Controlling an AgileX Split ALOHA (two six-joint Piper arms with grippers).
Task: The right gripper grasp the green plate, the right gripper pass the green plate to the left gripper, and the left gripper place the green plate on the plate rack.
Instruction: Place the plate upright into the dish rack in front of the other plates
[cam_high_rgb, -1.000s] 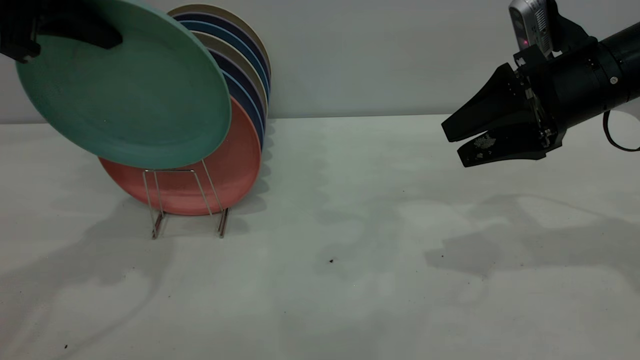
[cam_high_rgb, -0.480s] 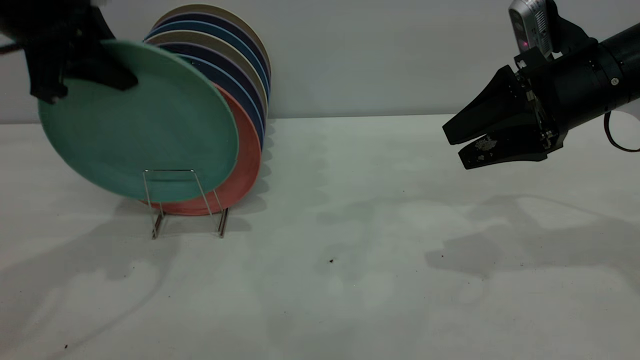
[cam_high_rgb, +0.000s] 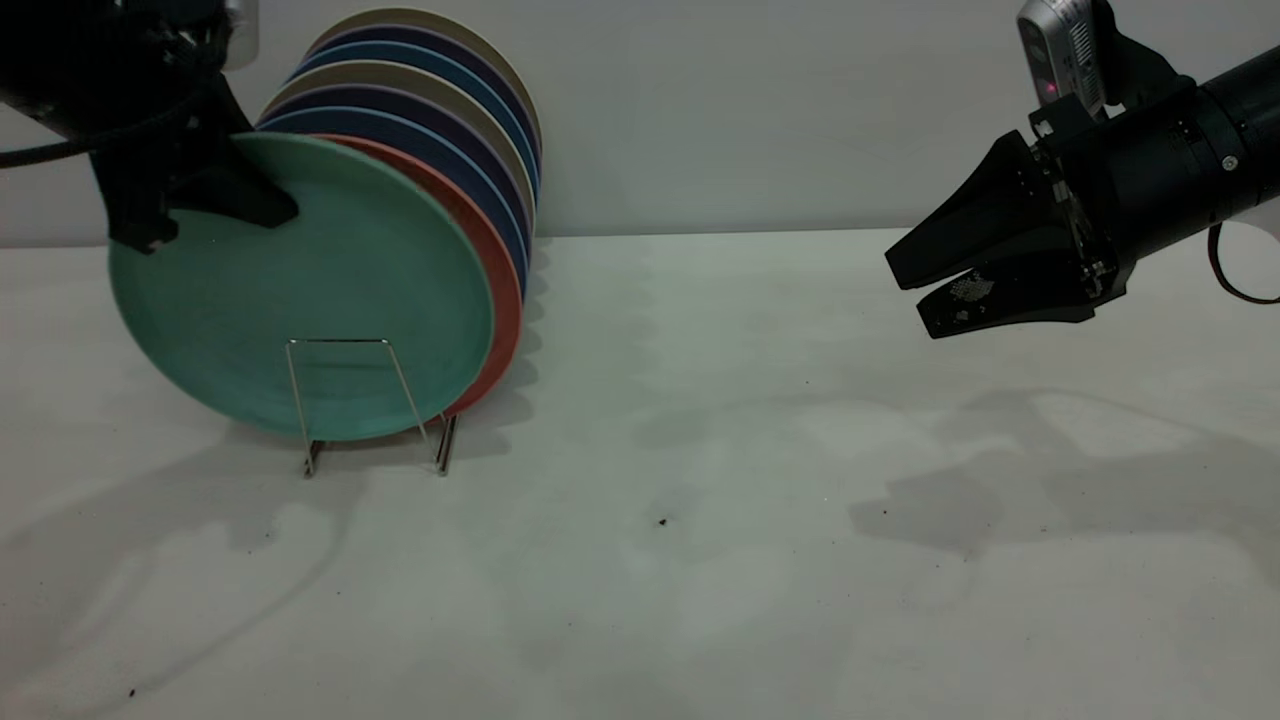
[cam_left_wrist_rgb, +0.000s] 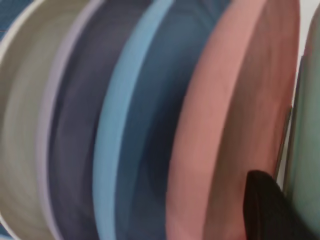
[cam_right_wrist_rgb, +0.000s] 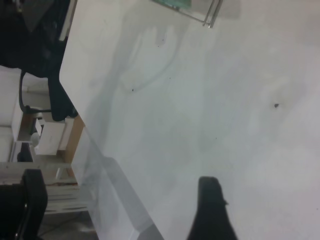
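Note:
The green plate (cam_high_rgb: 320, 300) stands nearly upright at the front of the plate rack (cam_high_rgb: 345, 400). It leans in front of the salmon-pink plate (cam_high_rgb: 495, 270), and its lower edge is down behind the front wire loop. My left gripper (cam_high_rgb: 210, 222) is shut on the green plate's upper left rim. In the left wrist view one black finger (cam_left_wrist_rgb: 265, 210) lies between the salmon plate (cam_left_wrist_rgb: 235, 125) and the green plate (cam_left_wrist_rgb: 307, 130). My right gripper (cam_high_rgb: 906, 292) hangs open and empty above the table at the far right. One of its fingers (cam_right_wrist_rgb: 210, 210) shows in the right wrist view.
Several dark blue and beige plates (cam_high_rgb: 470, 130) stand stacked in the rack behind the salmon one. The white table (cam_high_rgb: 700, 450) stretches between the rack and the right arm. Its edge (cam_right_wrist_rgb: 75, 125) shows in the right wrist view.
My left gripper has brought the green plate down and to the right, from above the rack into its front slot before the salmon plate. The right gripper has hardly moved.

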